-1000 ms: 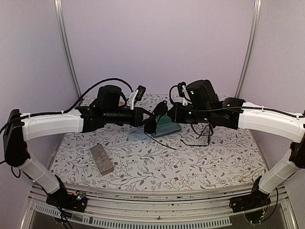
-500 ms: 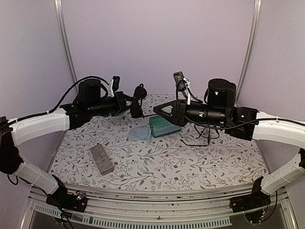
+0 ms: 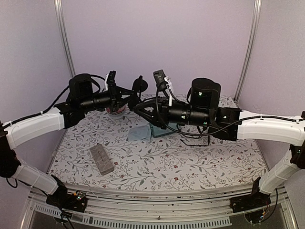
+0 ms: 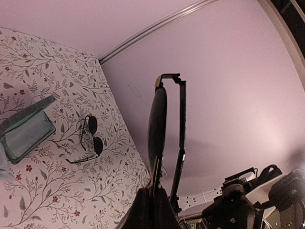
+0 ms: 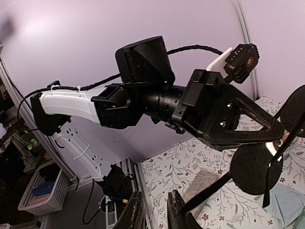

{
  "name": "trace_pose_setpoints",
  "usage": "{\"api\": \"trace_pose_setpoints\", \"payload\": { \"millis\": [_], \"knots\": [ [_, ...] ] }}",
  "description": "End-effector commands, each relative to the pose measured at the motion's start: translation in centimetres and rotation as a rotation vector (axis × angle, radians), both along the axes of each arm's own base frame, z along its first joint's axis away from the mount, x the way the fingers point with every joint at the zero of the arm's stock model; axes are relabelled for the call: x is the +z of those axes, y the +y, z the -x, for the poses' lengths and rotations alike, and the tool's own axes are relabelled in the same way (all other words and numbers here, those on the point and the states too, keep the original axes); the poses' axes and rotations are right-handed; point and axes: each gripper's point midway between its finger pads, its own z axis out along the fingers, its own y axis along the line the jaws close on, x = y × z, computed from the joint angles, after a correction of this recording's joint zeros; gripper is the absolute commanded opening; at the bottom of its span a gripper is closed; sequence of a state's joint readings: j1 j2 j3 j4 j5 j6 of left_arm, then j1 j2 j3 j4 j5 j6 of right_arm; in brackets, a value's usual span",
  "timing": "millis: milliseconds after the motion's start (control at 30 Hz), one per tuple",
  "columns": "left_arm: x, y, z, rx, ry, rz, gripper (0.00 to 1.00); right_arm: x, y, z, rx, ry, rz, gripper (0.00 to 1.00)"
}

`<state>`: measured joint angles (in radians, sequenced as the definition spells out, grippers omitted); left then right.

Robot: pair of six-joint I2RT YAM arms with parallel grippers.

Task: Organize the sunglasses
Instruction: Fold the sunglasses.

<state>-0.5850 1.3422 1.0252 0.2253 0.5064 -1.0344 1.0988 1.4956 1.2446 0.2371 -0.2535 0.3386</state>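
Grey case point(image 3: 101, 159) front-left, shut, nothing in hand there. Mid-table: cloth point(image 3: 138, 134) touching teal case point(image 4: 24, 136), which looks open and empty. Second pair point(image 4: 90, 139) lies on table near it, arms seemingly out, untouched. Above far end: left gripper point(image 4: 152, 205) clamped on first pair point(image 4: 158, 119), held aloft. Right gripper point(image 5: 155, 212) narrowly parted, empty, an arm tip just beside one finger. Judgement: early stage, neither pair folded or cased.

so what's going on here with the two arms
The left gripper holds one pair of sunglasses up in the air, clamped shut on it. The right gripper sits at the tip of its unfolded temple arm, jaws slightly apart. The second pair lies on the table near the teal case.
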Motion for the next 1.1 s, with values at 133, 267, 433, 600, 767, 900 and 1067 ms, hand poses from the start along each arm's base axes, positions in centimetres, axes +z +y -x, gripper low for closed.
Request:
{"api": "trace_pose_setpoints", "payload": {
  "millis": [133, 267, 433, 600, 767, 900, 1067],
  "knots": [
    [4.2, -0.7, 4.2, -0.205, -0.108, 0.115, 0.02, 3.4, 0.3, -5.0, -0.238, -0.058, -0.1, 0.17],
    [4.8, -0.9, 5.2, -0.249, -0.151, 0.114, 0.02, 3.2, 0.5, -6.4, -0.243, -0.015, -0.11, 0.17],
    [5.2, -1.0, 5.6, -0.275, -0.21, 0.095, 0.02, 2.7, 0.0, -7.3, -0.274, 0.029, -0.085, 0.17],
    [3.7, -1.4, 4.5, -0.254, -0.265, -0.019, 0.02, 3.4, -2.7, -7.5, -0.331, 0.051, -0.11, 0.17],
    [0.3, -2.5, 2.2, -0.257, -0.343, -0.181, 0.02, 1.5, -7.4, -9.4, -0.48, 0.149, -0.098, 0.18],
    [-3.5, -4.1, 0.4, -0.319, -0.38, -0.297, 0.02, -3.4, -11.6, -11.1, -0.617, 0.339, -0.046, 0.18],
    [-8.9, -6.5, -1.9, -0.405, -0.369, -0.44, 0.01, -8.4, -14.6, -10.8, -0.696, 0.489, -0.01, 0.18]
  ]
}}
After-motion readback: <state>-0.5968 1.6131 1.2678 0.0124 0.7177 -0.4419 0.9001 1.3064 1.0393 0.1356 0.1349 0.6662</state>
